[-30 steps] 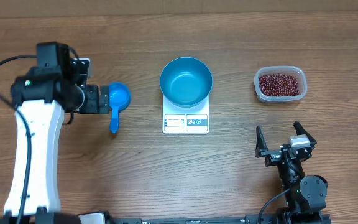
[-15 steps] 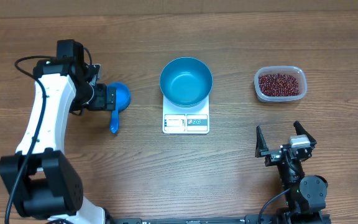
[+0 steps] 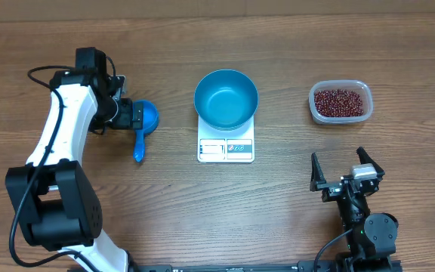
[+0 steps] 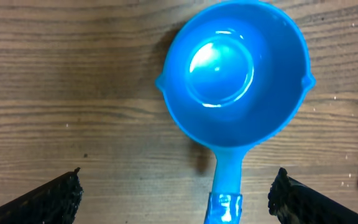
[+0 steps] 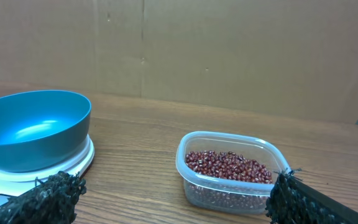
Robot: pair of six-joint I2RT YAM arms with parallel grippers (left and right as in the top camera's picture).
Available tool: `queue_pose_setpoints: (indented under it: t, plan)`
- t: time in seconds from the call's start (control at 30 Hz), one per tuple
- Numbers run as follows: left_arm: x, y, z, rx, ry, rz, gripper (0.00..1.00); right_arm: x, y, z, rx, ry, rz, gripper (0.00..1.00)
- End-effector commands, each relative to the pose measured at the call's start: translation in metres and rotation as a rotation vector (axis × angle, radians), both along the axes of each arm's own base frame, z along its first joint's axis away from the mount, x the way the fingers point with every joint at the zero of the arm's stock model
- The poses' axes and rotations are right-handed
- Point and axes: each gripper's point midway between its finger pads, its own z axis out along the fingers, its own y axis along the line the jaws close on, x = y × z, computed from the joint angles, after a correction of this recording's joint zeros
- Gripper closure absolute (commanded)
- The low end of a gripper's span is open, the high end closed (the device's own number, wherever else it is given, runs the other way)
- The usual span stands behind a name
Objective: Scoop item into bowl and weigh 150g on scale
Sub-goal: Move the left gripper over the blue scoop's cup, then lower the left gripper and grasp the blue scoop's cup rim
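wooden table (image 3: 278,211) seen from above. nearest the robot's base, at the front right, the right gripper (image 3: 340,160) is raised with its jaws spread wide, holding nothing. farther back at centre lies the white scale (image 3: 226,149), display edge toward the front, with the empty blue bowl (image 3: 226,100) standing on it. to the left, the left gripper (image 3: 133,118) hovers over a small blue scoop (image 4: 235,74) lying on the table, jaws wide apart either side of its handle. at the far right, red-brown beans (image 3: 340,102) sit in a clear tub (image 3: 313,97), well apart from the bowl.
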Motion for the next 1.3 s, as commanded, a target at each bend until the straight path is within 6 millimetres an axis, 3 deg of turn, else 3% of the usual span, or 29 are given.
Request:
queue_pose_setpoints:
  t: [0.0, 0.43, 0.8, 1.2, 1.27]
  plan:
    - [0.009, 0.003, -0.004, 0.003, -0.009, -0.014, 0.0, 0.0, 0.0, -0.002, -0.007, -0.005, 0.0, 0.0]
    - [0.031, 0.006, -0.016, 0.016, -0.065, -0.013, 0.0, 0.0, 0.0, -0.002, -0.007, -0.005, 0.0, 0.0]
    - [0.039, 0.006, -0.057, 0.008, -0.017, -0.014, 0.0, 0.0, 0.0, -0.002, -0.007, -0.005, 0.0, 0.0]
    - [0.049, 0.008, -0.056, 0.014, -0.057, -0.013, 0.0, 0.0, 0.0, -0.002, -0.007, -0.005, 0.0, 0.0]
    - [0.049, 0.008, -0.056, 0.015, -0.057, -0.013, 0.04, 0.0, 0.0, -0.002, -0.007, -0.005, 0.0, 0.0]
